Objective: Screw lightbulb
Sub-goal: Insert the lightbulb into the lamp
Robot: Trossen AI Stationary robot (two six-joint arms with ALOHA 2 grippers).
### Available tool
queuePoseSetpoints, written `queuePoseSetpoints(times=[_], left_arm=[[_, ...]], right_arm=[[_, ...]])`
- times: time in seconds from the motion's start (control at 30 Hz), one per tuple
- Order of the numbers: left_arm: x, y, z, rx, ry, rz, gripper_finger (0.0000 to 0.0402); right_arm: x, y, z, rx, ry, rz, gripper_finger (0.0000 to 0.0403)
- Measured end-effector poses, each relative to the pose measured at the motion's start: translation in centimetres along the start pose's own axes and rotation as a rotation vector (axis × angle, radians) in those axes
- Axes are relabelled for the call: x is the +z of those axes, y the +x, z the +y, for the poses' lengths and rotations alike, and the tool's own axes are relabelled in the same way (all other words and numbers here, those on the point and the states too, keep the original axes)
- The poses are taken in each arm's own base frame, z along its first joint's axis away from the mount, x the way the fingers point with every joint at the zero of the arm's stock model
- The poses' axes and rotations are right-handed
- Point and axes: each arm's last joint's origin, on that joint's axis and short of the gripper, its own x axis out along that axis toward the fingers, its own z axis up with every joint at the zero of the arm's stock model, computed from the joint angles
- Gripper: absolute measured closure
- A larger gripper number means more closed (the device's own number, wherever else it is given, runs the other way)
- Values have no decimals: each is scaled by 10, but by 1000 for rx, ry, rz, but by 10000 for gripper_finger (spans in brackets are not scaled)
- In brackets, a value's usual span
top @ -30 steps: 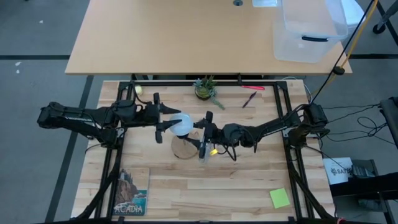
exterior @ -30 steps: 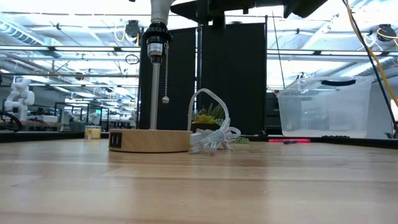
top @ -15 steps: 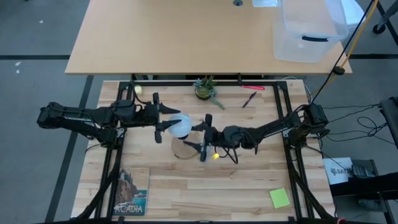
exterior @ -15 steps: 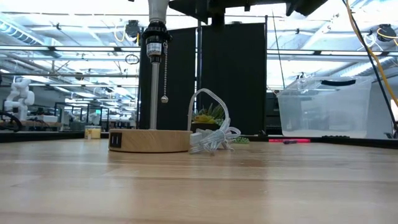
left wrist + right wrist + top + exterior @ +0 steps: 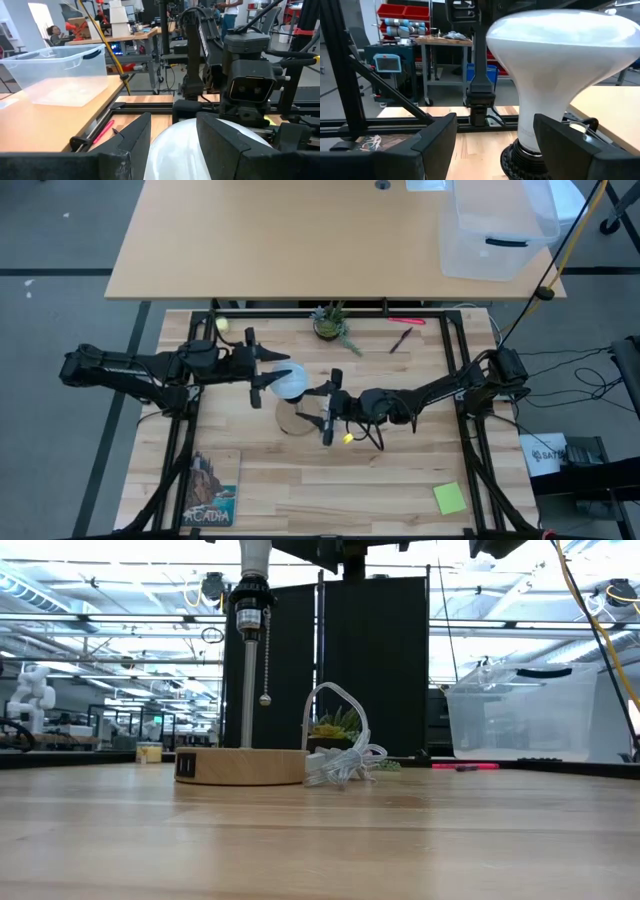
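Note:
The white lightbulb (image 5: pixel 291 383) stands upright with its base in the black socket (image 5: pixel 250 602) of the wooden stand (image 5: pixel 243 766). Its wide globe head shows in the left wrist view (image 5: pixel 182 150), and its globe, neck and base show in the right wrist view (image 5: pixel 555 55). My left gripper (image 5: pixel 275 377) reaches in from the table's left and is part open at the globe. My right gripper (image 5: pixel 326 407) is open at the bulb's right. Its fingers stand on either side of the bulb's neck (image 5: pixel 540 120), short of it, and touch nothing. My left gripper has its two fingers over the edge of the bulb's globe head (image 5: pixel 170 137), without pinching it, on the side toward the table's left. The fingers come level from the table's left. The globe is wider than the gap and shows past the other finger. The bulb stays upright in the socket.
A pull chain (image 5: pixel 265 698) hangs from the socket and a white cord (image 5: pixel 340 755) lies by the stand. A small plant (image 5: pixel 330 323), a red pen (image 5: pixel 404 336), a booklet (image 5: pixel 211 490) and a green note (image 5: pixel 449 498) lie around. A clear bin (image 5: pixel 495 230) stands on the far table.
My right gripper has gone a little toward the table's near edge, still open.

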Motion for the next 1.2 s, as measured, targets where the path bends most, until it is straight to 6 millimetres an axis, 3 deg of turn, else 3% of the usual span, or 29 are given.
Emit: queuePoseSetpoints(times=[0.7,1.0,1.2], left_arm=[[11,-15,3,2,5,-78,237],[15,-60,-2,-86,-9,-75,237],[-16,-66,-13,-36,-49,-6,237]], right_arm=[[-1,0,0,-5,-14,10,145],[-2,0,-2,-58,-54,23,144],[5,-3,-4,-83,-94,11,144]])
